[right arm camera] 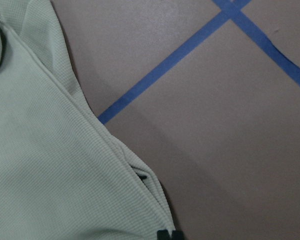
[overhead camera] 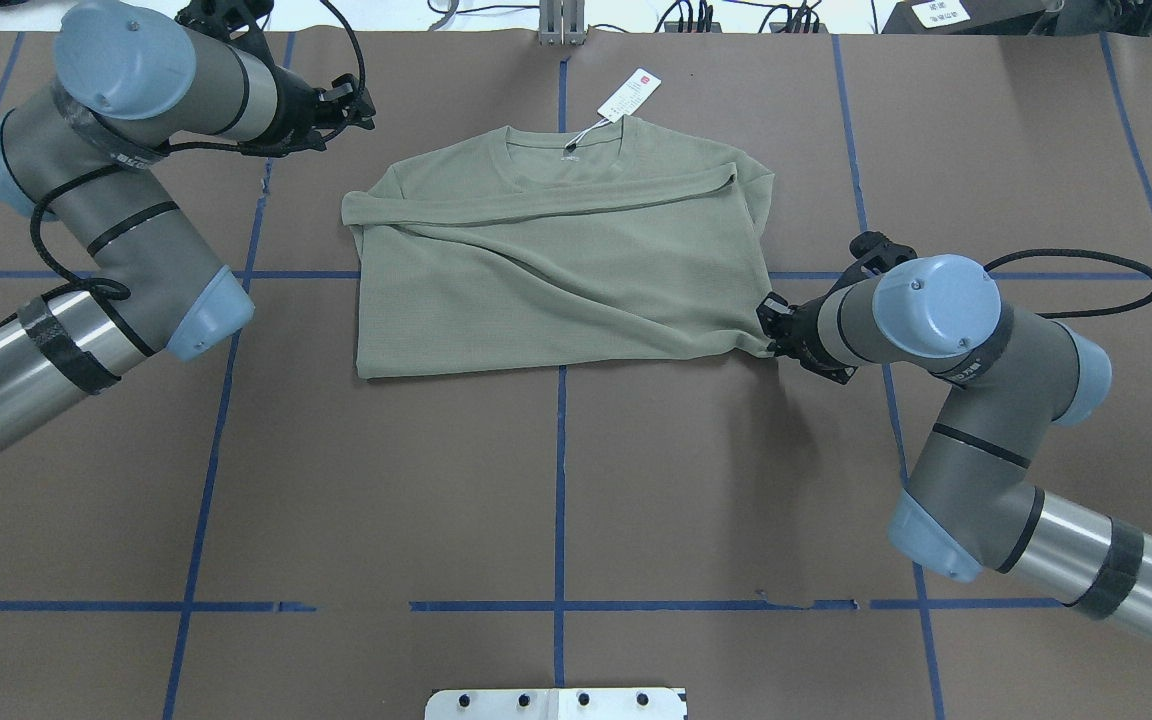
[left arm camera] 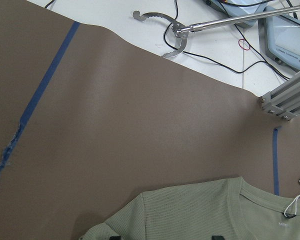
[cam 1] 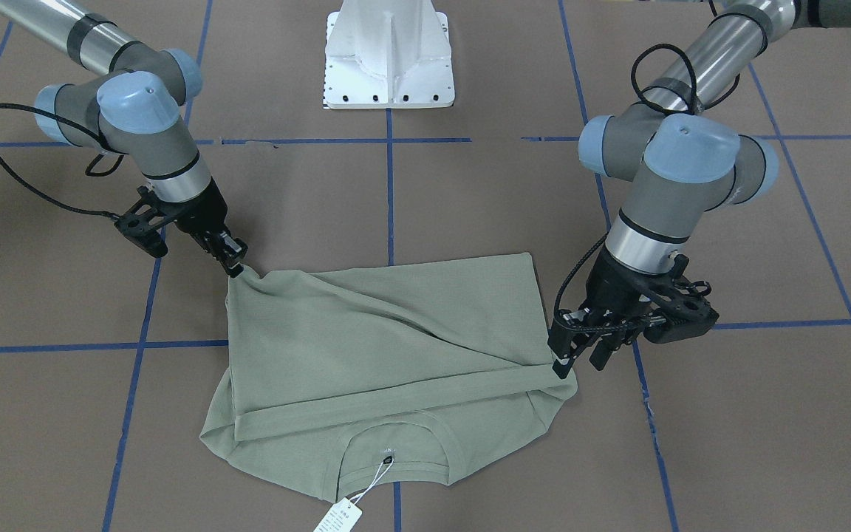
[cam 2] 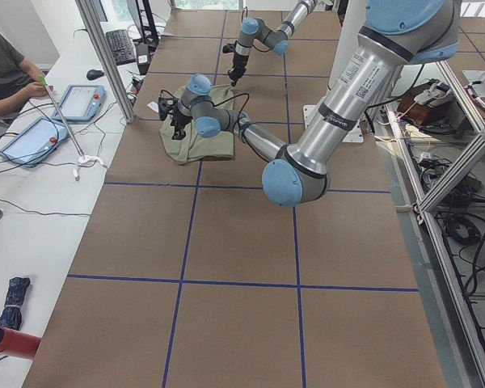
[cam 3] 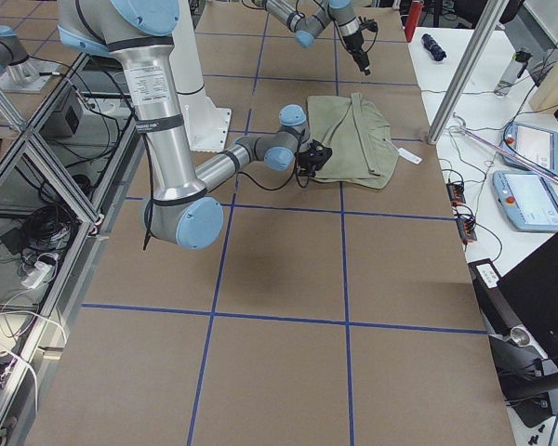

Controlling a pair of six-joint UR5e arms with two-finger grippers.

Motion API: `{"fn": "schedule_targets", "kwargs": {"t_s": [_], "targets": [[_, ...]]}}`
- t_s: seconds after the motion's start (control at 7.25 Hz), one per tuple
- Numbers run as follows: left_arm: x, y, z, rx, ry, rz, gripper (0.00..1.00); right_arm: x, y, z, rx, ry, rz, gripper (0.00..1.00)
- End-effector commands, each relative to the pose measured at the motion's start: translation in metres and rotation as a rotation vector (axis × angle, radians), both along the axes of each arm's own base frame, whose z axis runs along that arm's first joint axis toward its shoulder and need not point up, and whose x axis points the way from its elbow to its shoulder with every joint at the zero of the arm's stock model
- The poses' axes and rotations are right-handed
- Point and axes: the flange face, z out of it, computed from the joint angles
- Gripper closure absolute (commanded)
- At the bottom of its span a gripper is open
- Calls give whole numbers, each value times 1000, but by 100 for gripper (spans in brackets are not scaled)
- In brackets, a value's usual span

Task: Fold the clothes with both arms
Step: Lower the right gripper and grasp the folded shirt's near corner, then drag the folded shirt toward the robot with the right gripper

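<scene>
Because the shirt (overhead camera: 556, 290) looks soft and limp, right fingers (overhead camera: 771, 322) pinch its four-o'clock corner; left fingers (cam 1: 560, 362) gape wide.

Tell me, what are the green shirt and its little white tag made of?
The sage-green long-sleeved shirt looks like soft knit fabric, maybe cotton: matte, with a fine waffle texture and soft creases. The white rectangular hang tag looks like stiff card or paper: flat, printed, on a thin string.
</scene>
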Motion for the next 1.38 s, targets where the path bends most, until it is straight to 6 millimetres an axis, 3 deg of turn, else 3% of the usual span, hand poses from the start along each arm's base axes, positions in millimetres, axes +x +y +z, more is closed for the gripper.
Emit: {"fn": "schedule_targets", "kwargs": {"t_s": [0.0, 0.14, 0.28, 0.41, 0.55, 0.69, 0.83, 0.96, 1.1, 1.24], "targets": [[-5, 8, -7, 16, 16, 3, 32, 36, 65, -10, -38, -59, -48, 100], [-11, 19, -7, 13, 34, 31, 32, 43, 107, -28, -90, -102, -67, 100], [-16, 43, -14, -8, 94, 148, 32, 61, 160, -33, -114, -97, -141, 100], [-19, 65, -18, -81, 170, 244, 32, 61, 206, -37, -165, -104, -207, 100], [-29, 85, -26, -125, 224, 233, 31, 49, 248, -49, -225, -125, -270, 100], [-25, 104, -36, -161, 264, 230, 27, 50, 278, -54, -238, -120, -343, 100], [-4, 126, -41, -197, 285, 254, 27, 40, 309, -55, -247, -110, -417, 100], [23, 145, -40, -225, 285, 277, 24, 37, 321, -56, -246, -110, -444, 59], [45, 166, -30, -271, 280, 299, 23, 36, 323, -60, -242, -117, -449, 1], [74, 195, -20, -294, 262, 292, 23, 48, 303, -68, -236, -140, -401, 0]]}}
